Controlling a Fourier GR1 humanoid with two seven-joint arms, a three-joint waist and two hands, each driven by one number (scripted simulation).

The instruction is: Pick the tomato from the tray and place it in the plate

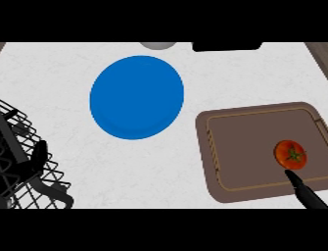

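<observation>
One tomato point(291, 154) lies in the one brown tray point(228, 147), near its right rim. One blue plate point(137, 96) sits up-left of the tray. The right hand point(305, 191) shows a straight finger just below the tomato; its overall spread cannot be told.

We only catch one finger of the right hand point(305, 191), the rest's cut off at the bottom edge, and the grey object point(157, 45) up top is clipped too.

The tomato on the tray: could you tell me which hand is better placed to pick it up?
The right hand: its finger reaches over the brown tray, just below the tomato. The left hand sits far across the counter, by the wire rack.
</observation>
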